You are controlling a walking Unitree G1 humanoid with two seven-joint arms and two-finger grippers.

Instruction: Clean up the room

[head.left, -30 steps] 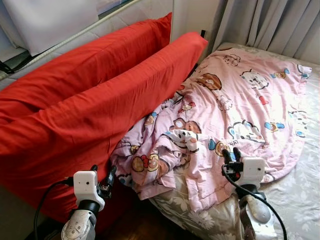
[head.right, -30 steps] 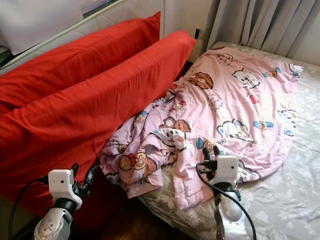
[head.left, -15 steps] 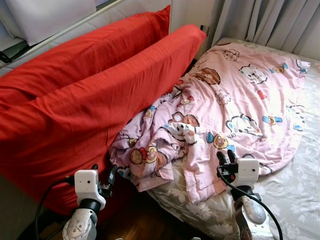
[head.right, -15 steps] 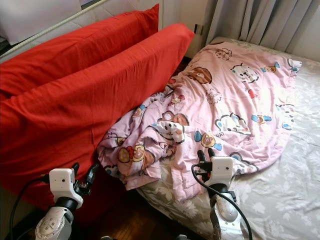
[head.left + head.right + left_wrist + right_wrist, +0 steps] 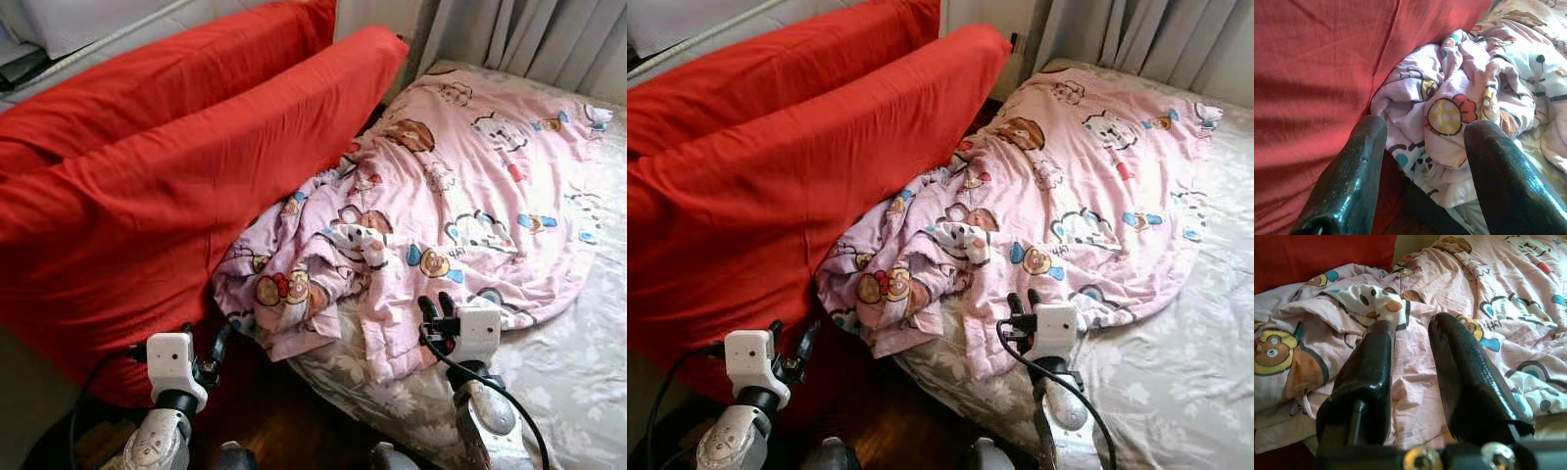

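Lying rumpled across the bed (image 5: 578,392) is a pink quilted blanket printed with cartoon characters (image 5: 460,196), its far part spreading flat over the grey floral sheet and its near corner bunching into folds that are hanging over the mattress edge toward the dark wooden floor (image 5: 284,431). Two long red fabric cushions (image 5: 167,176) are leaning one behind the other beside the bed, and the bunched corner of the blanket is pressing against the nearer cushion. Grey curtains (image 5: 529,34) are hanging behind the head of the bed.

The left tool (image 5: 204,345) is hovering low beside the bottom of the nearer red cushion, just short of the hanging blanket corner. In the left wrist view its two black fingers (image 5: 1352,181) are standing well apart, holding nothing, with the crumpled blanket folds and the red cushion lying beyond them.

The right tool (image 5: 432,309) is hovering above the near edge of the blanket where it is draping over the mattress. In the right wrist view its black fingers (image 5: 1459,367) are sitting a moderate gap apart, gripping nothing, and pointing at the folded pink cloth near a white spotted patch (image 5: 1371,298).
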